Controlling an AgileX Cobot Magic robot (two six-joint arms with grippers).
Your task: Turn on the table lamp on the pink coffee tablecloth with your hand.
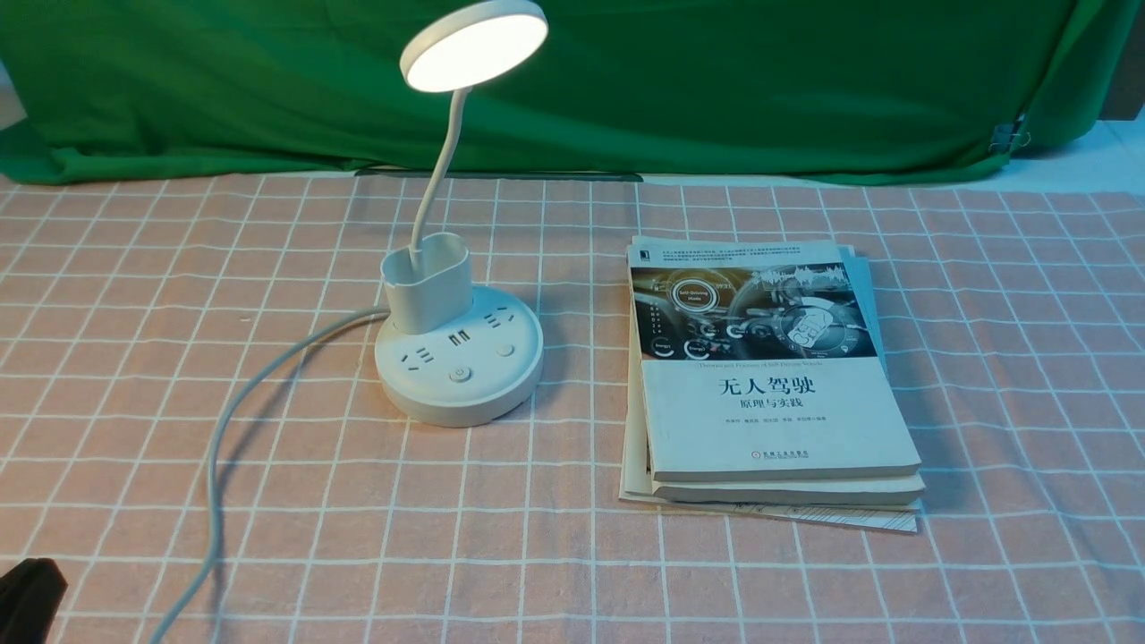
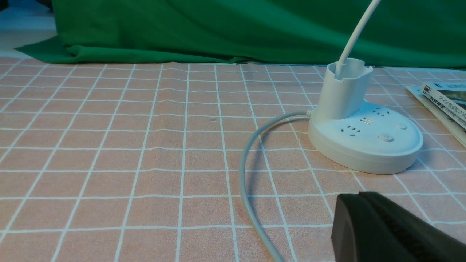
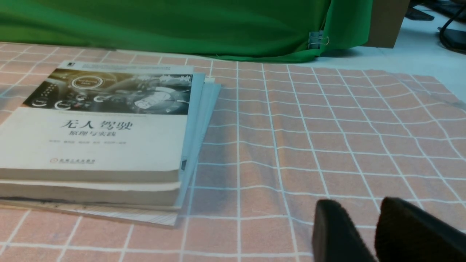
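I see the large salmon-pink cloth with white grid lines (image 1: 555, 572) spread beneath everything. On it, the white plastic lamp with a round disc head (image 1: 459, 358) stands left of the stacked paperback books (image 1: 778, 420), its head glowing. My black two-fingered left gripper (image 2: 358, 196) is clenched, empty, apart from the lamp; my black two-fingered right gripper (image 3: 356, 205) is parted, holding nothing.

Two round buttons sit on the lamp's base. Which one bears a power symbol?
The button nearer the robot; the other button, farther back, shows no such mark.
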